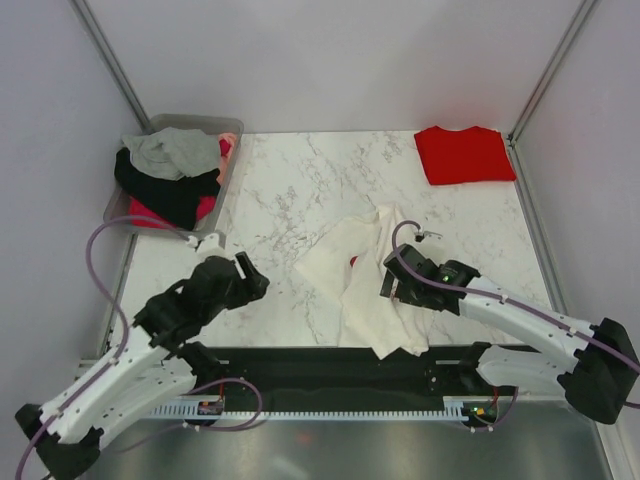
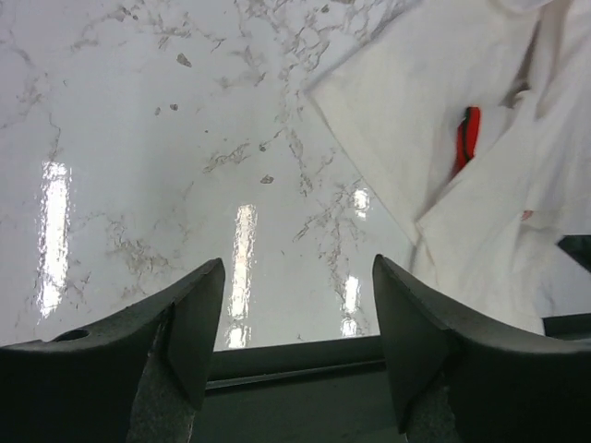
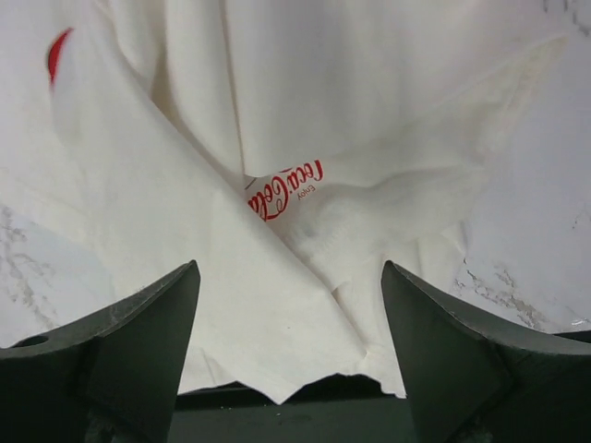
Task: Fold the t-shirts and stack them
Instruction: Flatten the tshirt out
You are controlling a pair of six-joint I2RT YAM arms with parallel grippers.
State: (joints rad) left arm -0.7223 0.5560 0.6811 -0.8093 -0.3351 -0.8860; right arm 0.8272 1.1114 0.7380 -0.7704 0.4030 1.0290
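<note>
The left gripper (image 1: 252, 282) hangs over the bare marble table (image 1: 290, 190), fingers apart and empty, with free room toward the crumpled cream-white t-shirt (image 1: 345, 268) at near centre, whose hem passes the near edge. The right gripper (image 1: 390, 287), fingers also wide apart, hovers just above it. The red t-shirt (image 1: 464, 154) lies folded far right, so I judge the white one must next be spread flat, gripped by its edges.

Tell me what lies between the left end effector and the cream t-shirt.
Only bare marble table. The top view shows it, with the left end effector apart from the cream t-shirt; the left wrist view agrees.
</note>
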